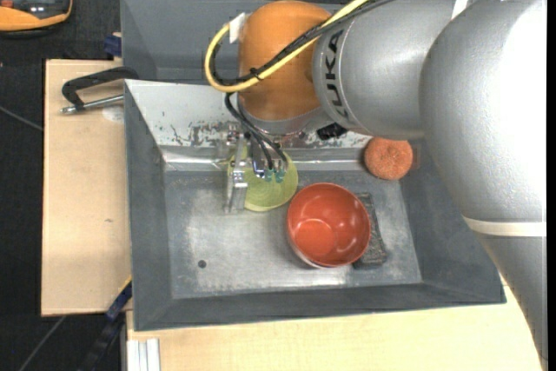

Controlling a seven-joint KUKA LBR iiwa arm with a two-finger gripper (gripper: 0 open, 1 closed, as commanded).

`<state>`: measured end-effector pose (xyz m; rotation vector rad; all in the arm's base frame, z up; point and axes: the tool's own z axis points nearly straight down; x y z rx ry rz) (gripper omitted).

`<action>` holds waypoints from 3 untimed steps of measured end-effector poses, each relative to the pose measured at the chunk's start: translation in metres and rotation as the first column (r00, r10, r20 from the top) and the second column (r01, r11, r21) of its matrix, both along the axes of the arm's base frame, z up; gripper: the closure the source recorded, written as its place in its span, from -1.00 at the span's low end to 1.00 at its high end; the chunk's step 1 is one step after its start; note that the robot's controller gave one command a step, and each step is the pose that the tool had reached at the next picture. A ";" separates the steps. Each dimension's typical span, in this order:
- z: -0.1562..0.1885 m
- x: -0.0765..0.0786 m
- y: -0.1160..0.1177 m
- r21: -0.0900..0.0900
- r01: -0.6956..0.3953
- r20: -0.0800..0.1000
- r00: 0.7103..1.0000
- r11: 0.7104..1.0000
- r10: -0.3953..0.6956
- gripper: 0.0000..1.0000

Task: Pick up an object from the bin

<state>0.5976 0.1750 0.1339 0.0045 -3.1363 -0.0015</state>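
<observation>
The gripper (251, 183) is low inside the grey metal bin (174, 213), near the middle of its back part, under the orange cover of the wrist. Whether the gripper is wide or narrow, I cannot tell, because the wrist hides much of it. It is directly over the left side of a yellow-green round thing (273, 194), which lies on the bin floor just beside a red bowl (328, 226). The bowl stands upright, to the right and nearer to the front. At its right side a dark flat thing (375, 246) touches it. An orange rough ball (387, 158) lies apart, near the back right wall.
</observation>
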 end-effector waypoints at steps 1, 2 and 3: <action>-0.004 -0.016 -0.067 -0.002 0.005 -0.001 1.000 1.000 -0.005 -1.00; -0.004 -0.015 -0.062 0.002 0.001 0.002 1.000 1.000 -0.001 1.00; 0.149 -0.011 -0.081 0.003 -0.112 0.018 0.994 0.994 0.112 1.00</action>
